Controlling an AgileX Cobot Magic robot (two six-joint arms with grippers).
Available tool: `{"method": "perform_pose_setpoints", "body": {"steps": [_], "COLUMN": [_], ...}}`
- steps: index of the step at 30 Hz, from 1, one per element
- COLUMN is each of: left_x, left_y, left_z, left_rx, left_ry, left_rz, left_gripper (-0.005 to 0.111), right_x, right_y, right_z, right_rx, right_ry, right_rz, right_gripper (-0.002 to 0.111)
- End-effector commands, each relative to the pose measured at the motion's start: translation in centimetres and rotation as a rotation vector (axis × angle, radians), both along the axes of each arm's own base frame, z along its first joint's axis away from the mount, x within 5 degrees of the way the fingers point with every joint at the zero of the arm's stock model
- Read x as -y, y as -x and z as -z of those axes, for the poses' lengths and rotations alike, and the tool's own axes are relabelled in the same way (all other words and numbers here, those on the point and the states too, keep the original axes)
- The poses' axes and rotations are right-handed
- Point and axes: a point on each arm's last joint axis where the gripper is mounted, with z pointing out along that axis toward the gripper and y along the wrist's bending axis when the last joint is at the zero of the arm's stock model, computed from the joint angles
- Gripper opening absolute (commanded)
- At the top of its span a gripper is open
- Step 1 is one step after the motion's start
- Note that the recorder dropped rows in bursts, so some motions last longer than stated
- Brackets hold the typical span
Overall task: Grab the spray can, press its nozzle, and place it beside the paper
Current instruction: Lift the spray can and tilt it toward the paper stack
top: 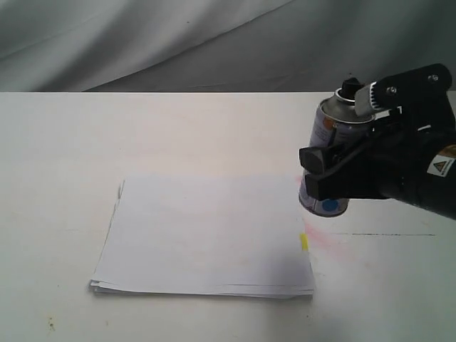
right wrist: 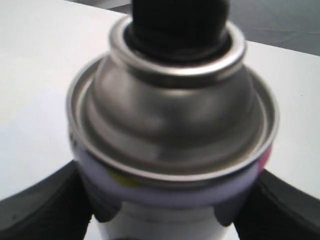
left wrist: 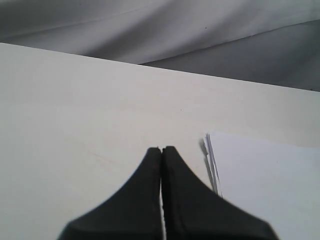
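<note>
The silver spray can (top: 329, 142) with its white dotted label is held upright above the table, just off the right edge of the paper (top: 206, 235). My right gripper (top: 329, 167) is shut on the can's body; its black fingers (right wrist: 35, 205) clamp both sides below the domed top (right wrist: 172, 100), and the black nozzle (right wrist: 180, 22) sticks up. The paper stack lies flat, with a yellow tab (top: 304, 242) and pink marks at its right edge. My left gripper (left wrist: 161, 150) is shut with nothing in it, hovering over bare table beside the paper's corner (left wrist: 265, 185).
The pale table (top: 71, 142) stretches around the paper. A grey draped backdrop (top: 142, 35) hangs behind the far edge. A thin dark line (top: 392, 234) crosses the table at the right.
</note>
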Motion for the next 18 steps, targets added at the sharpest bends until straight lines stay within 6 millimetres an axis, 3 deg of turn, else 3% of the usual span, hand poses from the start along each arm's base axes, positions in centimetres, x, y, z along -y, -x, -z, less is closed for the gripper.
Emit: {"method": "perform_pose_setpoints", "body": {"steps": [1,8,18], "left_x": [0.0,0.0,0.0], "left_y": [0.0,0.0,0.0], "left_z": [0.1,0.1,0.1], "left_rx": [0.0,0.0,0.0], "left_ry": [0.006,0.006,0.006], "left_rz": [0.005,0.005,0.005], "left_gripper": [0.0,0.0,0.0], "right_x": [0.0,0.0,-1.6], "right_y": [0.0,-0.1,-1.2], "right_z": [-0.7,-0.8,-4.0], "right_rx": [0.031,0.059,0.184], "right_ry": [0.033,0.1,0.195], "right_rz": [-0.021,-0.066,-0.189], "right_gripper": [0.0,0.0,0.0]}}
